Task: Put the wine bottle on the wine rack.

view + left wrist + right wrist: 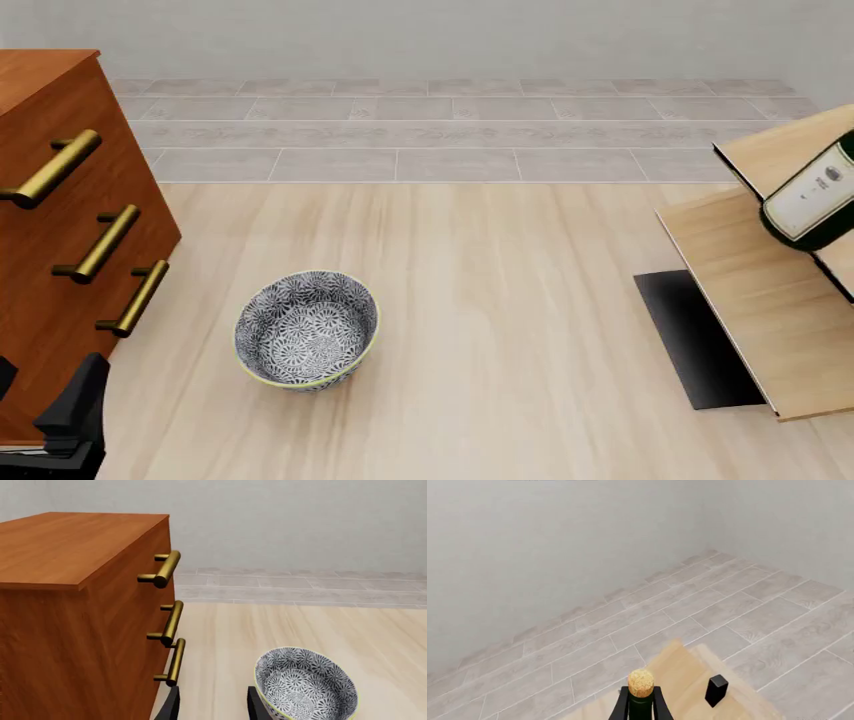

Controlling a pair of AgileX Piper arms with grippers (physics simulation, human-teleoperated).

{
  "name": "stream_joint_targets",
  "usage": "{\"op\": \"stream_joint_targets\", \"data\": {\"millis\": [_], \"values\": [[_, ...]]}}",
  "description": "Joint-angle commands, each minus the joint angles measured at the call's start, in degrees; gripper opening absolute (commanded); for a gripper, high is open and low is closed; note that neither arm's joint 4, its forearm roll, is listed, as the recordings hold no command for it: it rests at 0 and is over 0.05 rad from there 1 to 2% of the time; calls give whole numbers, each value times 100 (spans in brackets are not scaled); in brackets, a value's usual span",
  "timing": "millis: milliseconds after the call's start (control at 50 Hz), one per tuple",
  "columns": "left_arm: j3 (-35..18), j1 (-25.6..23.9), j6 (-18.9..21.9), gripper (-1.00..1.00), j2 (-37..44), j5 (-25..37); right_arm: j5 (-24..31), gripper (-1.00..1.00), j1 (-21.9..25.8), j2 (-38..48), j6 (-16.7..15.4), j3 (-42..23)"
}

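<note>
The wine bottle (809, 203), dark green with a white label, lies tilted between the pale-wood panels of the wine rack (761, 300) at the right edge of the front view; its top is cut off there. In the right wrist view, my right gripper (640, 709) is shut on the bottle's neck just below its gold top (640, 682), over a pale-wood panel (680, 672). The right gripper is out of the front view. My left gripper (40, 398) is open and empty at the near left, beside the cabinet; it also shows in the left wrist view (212, 707).
A reddish-brown drawer cabinet (60, 190) with brass handles stands at the left. A patterned bowl (307, 328) sits on the table right of it, close to the left gripper, and shows in the left wrist view (305, 685). A small black block (716, 690) stands on the pale wood.
</note>
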Motion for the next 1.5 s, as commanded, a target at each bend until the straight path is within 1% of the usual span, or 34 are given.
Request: {"op": "stream_joint_targets", "data": {"millis": [20, 220, 460, 660, 840, 1180, 1500], "values": [[0, -9, 4, 100, 81, -77, -99, -100, -98, 108, 220, 27], [-1, -26, 1, 100, 69, -79, -180, -100, -156, 209, 313, 48], [0, 9, 19, 100, 25, -27, -333, -100, -334, 530, 228, 50], [0, 18, 5, 100, -1, 12, -411, -100, -542, 721, 263, 46], [1, 19, 1, 100, 19, -5, -440, -100, -719, 965, 206, -37], [1, 42, 4, 100, 13, 19, -607, -100, -852, 1349, 141, -20], [1, 47, 24, 100, -6, 50, -863, -100, -994, 1603, 171, 134]]}}
